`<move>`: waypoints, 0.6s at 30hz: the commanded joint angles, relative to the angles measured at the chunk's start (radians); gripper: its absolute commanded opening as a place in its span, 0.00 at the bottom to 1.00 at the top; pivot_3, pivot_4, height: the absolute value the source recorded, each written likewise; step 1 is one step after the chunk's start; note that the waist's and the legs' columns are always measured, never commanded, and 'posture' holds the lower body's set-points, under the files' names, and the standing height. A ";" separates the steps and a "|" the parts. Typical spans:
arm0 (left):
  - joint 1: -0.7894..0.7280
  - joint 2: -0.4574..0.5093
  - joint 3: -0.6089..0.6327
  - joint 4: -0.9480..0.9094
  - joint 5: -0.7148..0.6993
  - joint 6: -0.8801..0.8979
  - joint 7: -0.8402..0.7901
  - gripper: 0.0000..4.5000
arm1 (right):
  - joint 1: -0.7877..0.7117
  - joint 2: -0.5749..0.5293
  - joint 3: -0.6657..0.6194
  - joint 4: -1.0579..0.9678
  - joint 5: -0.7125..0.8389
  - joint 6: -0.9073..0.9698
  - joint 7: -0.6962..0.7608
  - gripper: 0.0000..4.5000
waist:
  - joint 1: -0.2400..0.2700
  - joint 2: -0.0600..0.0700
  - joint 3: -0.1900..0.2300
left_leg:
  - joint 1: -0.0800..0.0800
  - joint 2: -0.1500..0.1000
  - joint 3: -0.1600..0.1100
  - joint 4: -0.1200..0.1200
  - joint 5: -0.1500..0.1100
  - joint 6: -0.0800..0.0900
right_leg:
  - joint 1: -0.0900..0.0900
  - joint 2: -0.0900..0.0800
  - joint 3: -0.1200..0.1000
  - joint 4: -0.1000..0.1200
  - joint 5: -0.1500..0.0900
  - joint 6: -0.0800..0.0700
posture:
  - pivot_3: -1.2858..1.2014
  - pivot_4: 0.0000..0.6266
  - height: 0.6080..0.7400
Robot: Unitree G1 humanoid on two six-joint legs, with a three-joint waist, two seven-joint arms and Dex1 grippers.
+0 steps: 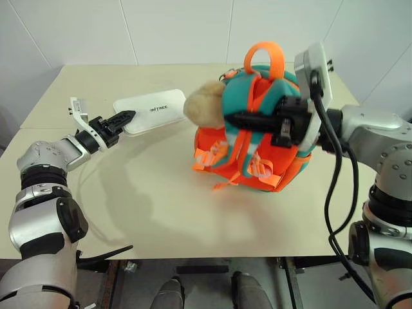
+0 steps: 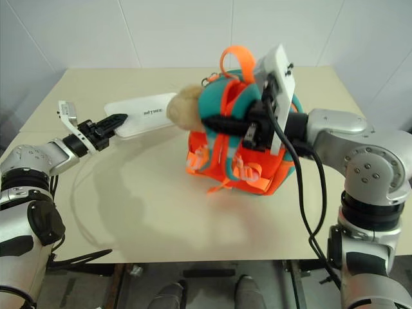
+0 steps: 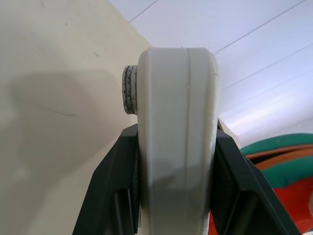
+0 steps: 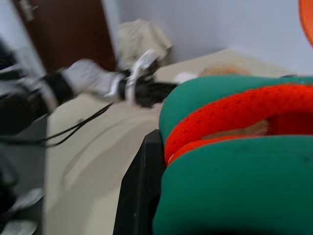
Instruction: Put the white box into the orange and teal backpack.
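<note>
the left gripper (image 1: 126, 118) has its two black fingers (image 3: 122, 196) clamped on one short end of the white box (image 1: 154, 111), one finger against each flat face, so the jaws stand part open with the case between them; in the left wrist view the box rises edge-on between the fingers, with a small round grey foot (image 3: 129, 90) on one face. the box is lifted off the beige table (image 1: 161, 212) and held out roughly level toward the orange and teal backpack (image 1: 257, 138), its far end reaching to the tan plush toy head (image 1: 203, 103) on the backpack's near side; whether box and plush touch cannot be told. the right gripper (image 1: 241, 120) has its fingers drawn narrow and pinched on the backpack's teal and orange fabric near the top, where the right wrist view shows teal edging and orange mesh (image 4: 234, 112) pressed against a black finger (image 4: 139, 191). the backpack is held upright above the table with its orange carry loop (image 1: 265, 56) standing up above it and its orange straps and buckles (image 1: 212, 158) hanging down the front toward the table. the plush head lies directly between the box's far end and the backpack's body. a black cable (image 1: 335, 193) hangs in a loop from the right wrist beside the backpack.
</note>
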 commanded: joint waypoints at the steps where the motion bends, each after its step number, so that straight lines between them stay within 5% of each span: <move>1: -0.050 0.028 0.001 -0.002 0.012 -0.031 -0.035 0.31 | 0.013 -0.041 -0.038 -0.067 0.095 0.005 0.024 0.00 | 0.000 -0.001 0.001 | 0.000 0.000 0.000 0.001 0.000 0.001 | 0.000 0.000 0.000 0.001 0.000 0.000 | 0.52 0.24 1.00; 10: -0.050 0.041 -0.058 -0.056 0.049 -0.085 -0.196 0.31 | 0.252 -0.290 0.112 -0.137 -0.146 -0.251 0.291 0.00 | 0.015 -0.005 0.003 | 0.000 0.000 0.001 0.003 -0.001 0.001 | 0.000 0.000 0.000 0.001 0.000 0.000 | 0.52 0.24 1.00; 18: -0.003 0.104 -0.085 -0.171 0.031 -0.144 -0.484 0.31 | 0.324 -0.380 0.044 -0.013 -0.252 -0.442 0.426 0.00 | 0.014 -0.006 0.004 | 0.000 0.000 0.001 0.004 0.000 0.001 | 0.001 0.000 0.000 0.001 0.000 0.000 | 0.52 0.24 1.00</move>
